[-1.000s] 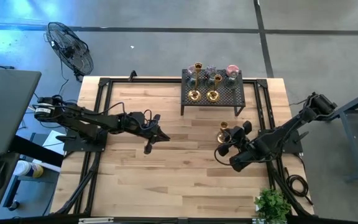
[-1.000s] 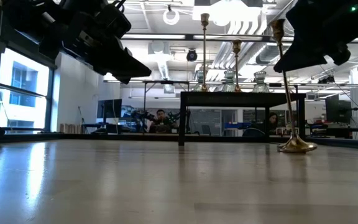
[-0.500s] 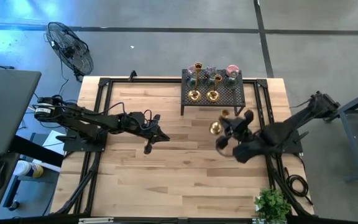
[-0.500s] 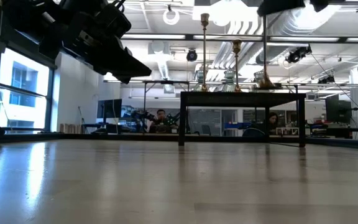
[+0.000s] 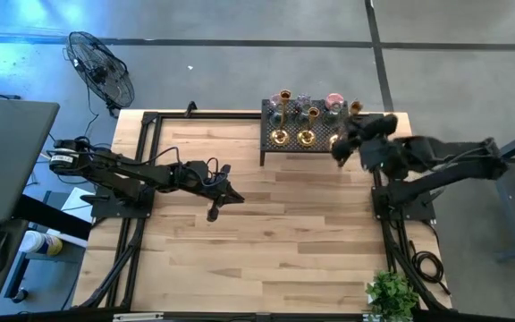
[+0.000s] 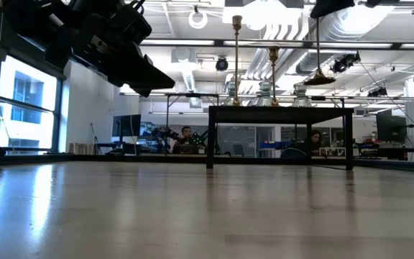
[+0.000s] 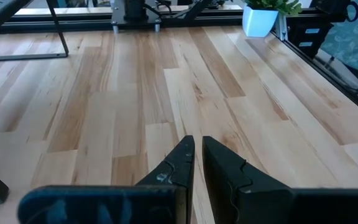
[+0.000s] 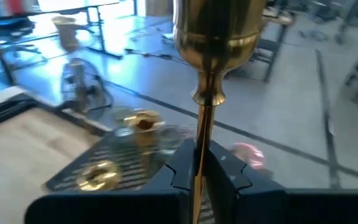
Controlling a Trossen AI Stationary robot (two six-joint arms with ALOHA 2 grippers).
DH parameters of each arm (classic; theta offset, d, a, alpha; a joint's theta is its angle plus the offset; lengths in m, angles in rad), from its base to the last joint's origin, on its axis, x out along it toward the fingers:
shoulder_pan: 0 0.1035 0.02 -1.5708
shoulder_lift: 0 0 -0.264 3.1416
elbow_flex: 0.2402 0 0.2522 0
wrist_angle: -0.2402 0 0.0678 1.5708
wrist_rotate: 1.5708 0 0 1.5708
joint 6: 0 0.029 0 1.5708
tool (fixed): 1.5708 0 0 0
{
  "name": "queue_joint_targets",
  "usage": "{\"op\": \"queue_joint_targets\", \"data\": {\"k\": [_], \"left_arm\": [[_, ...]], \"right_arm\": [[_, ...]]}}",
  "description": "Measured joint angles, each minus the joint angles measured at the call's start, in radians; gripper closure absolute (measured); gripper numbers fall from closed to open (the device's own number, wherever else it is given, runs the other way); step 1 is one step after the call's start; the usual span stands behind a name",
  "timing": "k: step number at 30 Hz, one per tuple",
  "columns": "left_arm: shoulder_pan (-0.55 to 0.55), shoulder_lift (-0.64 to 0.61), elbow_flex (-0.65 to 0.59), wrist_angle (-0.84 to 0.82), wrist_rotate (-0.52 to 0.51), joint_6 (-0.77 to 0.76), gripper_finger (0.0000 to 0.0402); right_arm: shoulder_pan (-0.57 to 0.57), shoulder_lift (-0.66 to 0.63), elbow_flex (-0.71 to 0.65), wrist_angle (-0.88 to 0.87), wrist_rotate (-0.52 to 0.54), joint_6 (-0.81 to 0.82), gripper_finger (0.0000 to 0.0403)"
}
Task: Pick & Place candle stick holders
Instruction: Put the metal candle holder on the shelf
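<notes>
My right gripper (image 5: 345, 136) is shut on a brass candle stick holder (image 6: 317, 50) over the right end of the black perforated rack (image 5: 322, 143). Its cup (image 8: 216, 31) is up. Its round base (image 6: 320, 78) hangs just above the rack top (image 6: 279, 109). Two brass holders (image 5: 280, 136) (image 5: 306, 137) stand on their bases on the rack. Behind them stand glass cups, one of them pink (image 5: 333, 101). My left gripper (image 5: 224, 192) is shut and empty above mid-table, and it also shows in the left wrist view (image 7: 196, 149). My right gripper pinches the holder's slim stem (image 8: 199, 149) between its two fingers, below the cup. The fingers come about level from the table's right side and lie across the stem. The holder stands upright in the hold, with its base clear of the rack.
A small green plant (image 5: 392, 295) stands at the table's near right corner. Black frame rails (image 5: 141, 161) run along the left and right sides. Bare wood (image 5: 266, 233) lies between the arms and toward the near edge. A fan (image 5: 101, 72) stands off the table.
My right gripper has lifted the brass holder off the table. It has carried the holder up and toward the far edge, and now holds it above the rack's right end. The holder has stayed upright, and the gripper has stayed shut on it.
</notes>
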Motion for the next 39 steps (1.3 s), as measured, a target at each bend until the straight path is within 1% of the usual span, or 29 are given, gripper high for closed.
{"op": "queue_joint_targets", "data": {"k": [3,7,14,17,23,29,39], "left_arm": [[0.000,0.000,0.000,0.000,0.002,0.000,0.0373],[0.000,0.000,0.000,0.001,0.002,0.000,0.0373],[0.000,0.000,0.000,0.001,0.002,0.000,0.0373],[0.000,0.000,0.000,0.001,0.001,0.000,0.0373],[0.000,0.000,0.000,0.001,0.001,0.000,0.0373],[0.000,0.000,0.000,0.000,0.001,0.000,0.0373],[0.000,0.000,0.000,0.000,0.012,0.000,0.0373]], "right_arm": [[-0.082,-0.024,0.000,-0.013,-0.050,-0.003,0.0382],[-0.167,-0.015,0.000,-0.011,-0.121,-0.015,0.0383],[-0.254,0.018,0.000,-0.006,-0.157,0.001,0.0385],[-0.277,0.036,0.000,0.017,-0.181,-0.012,0.0384],[-0.311,0.070,0.000,0.093,-0.236,-0.099,0.0385],[-0.355,0.069,0.000,0.090,-0.292,-0.128,0.0383],[-0.365,0.069,0.000,0.087,-0.285,-0.121,0.0383]]}}
